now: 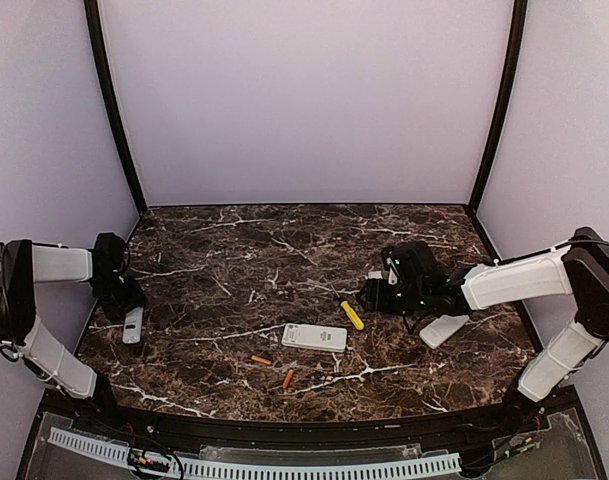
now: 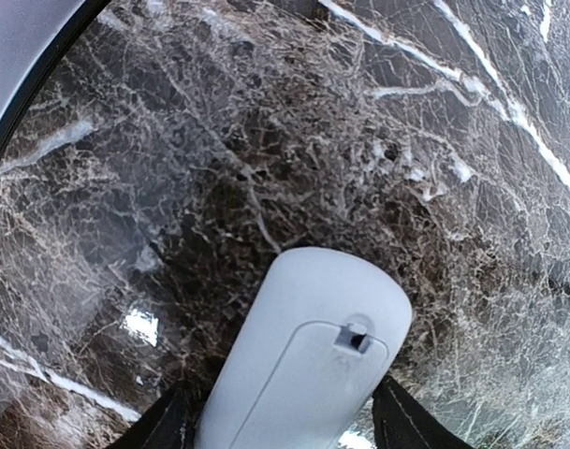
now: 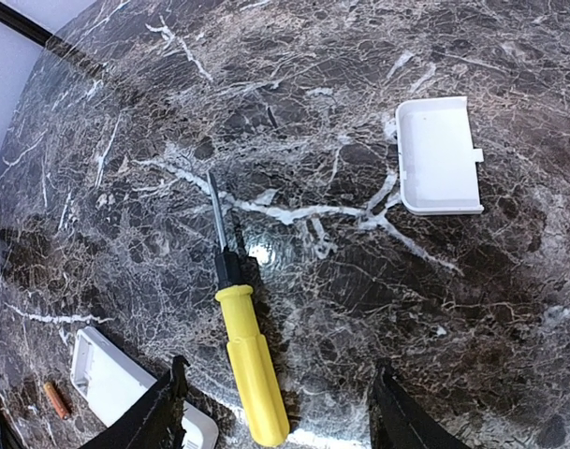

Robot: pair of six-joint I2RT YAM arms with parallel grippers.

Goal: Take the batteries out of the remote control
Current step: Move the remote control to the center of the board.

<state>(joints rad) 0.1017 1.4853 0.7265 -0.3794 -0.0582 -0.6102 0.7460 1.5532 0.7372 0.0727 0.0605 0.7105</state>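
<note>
A light grey remote control [image 2: 303, 346] lies back-up at the table's left edge [image 1: 133, 326], its battery cover closed. My left gripper [image 1: 127, 300] is closing on it, a finger [image 2: 397, 421] beside each long side. A white remote control [image 1: 314, 337] lies mid-table, and the end seen by the right wrist [image 3: 116, 379] shows an open recess. Two orange batteries [image 1: 261, 360] [image 1: 288, 379] lie loose in front of it; one battery [image 3: 55, 399] shows in the right wrist view. My right gripper [image 1: 379, 295] [image 3: 277, 412] hangs open over the table, holding nothing.
A yellow-handled screwdriver [image 3: 252, 374] lies below the right gripper, nearer its left finger [image 1: 352, 315]. A loose white battery cover [image 3: 439, 154] lies inside-up beyond it. Another flat white piece [image 1: 444, 330] sits under the right forearm. Booth walls close off the left, right and back.
</note>
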